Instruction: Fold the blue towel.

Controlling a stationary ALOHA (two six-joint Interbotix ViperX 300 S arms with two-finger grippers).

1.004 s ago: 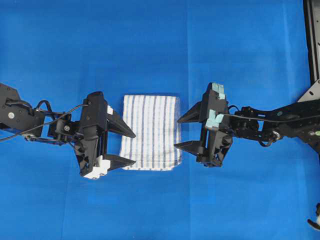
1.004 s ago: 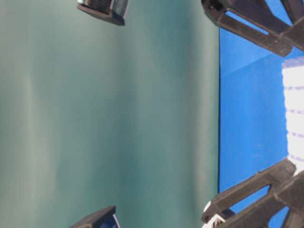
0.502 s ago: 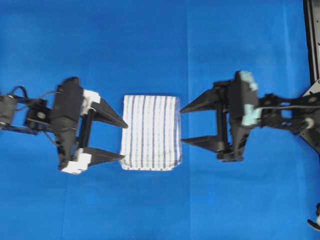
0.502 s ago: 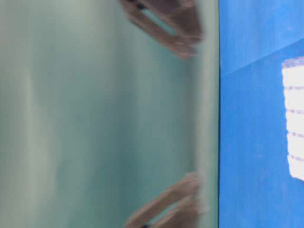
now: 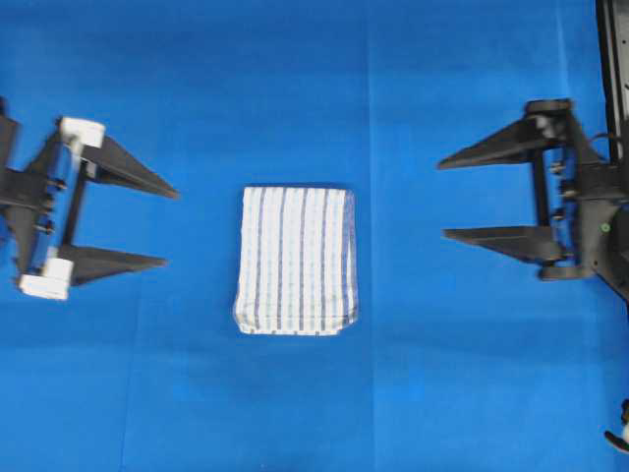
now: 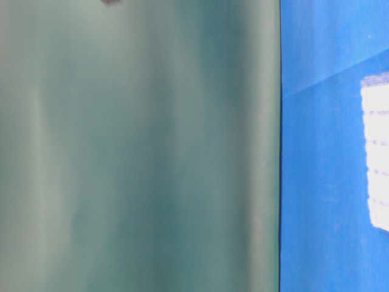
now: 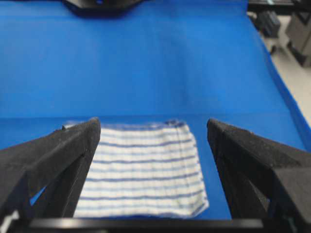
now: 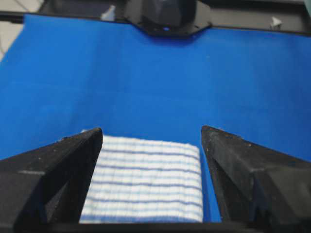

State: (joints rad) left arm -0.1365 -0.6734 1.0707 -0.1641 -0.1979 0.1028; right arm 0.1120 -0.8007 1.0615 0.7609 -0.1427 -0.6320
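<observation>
The blue towel (image 5: pixel 296 260), white with thin blue stripes, lies folded into a small rectangle at the middle of the blue table covering (image 5: pixel 295 88). It also shows in the left wrist view (image 7: pixel 143 172), the right wrist view (image 8: pixel 146 182) and at the right edge of the table-level view (image 6: pixel 377 152). My left gripper (image 5: pixel 169 227) is open and empty, well left of the towel. My right gripper (image 5: pixel 442 198) is open and empty, well right of it. Neither touches the towel.
A black and metal frame (image 5: pixel 614 79) runs along the right edge of the overhead view. The opposite arm's base shows at the far edge in the right wrist view (image 8: pixel 167 17) and in the left wrist view (image 7: pixel 99 5).
Both grippers have drawn back from the towel's sides, left one leftward and right one rightward, staying open. They have left the table-level view. The towel has not moved.
</observation>
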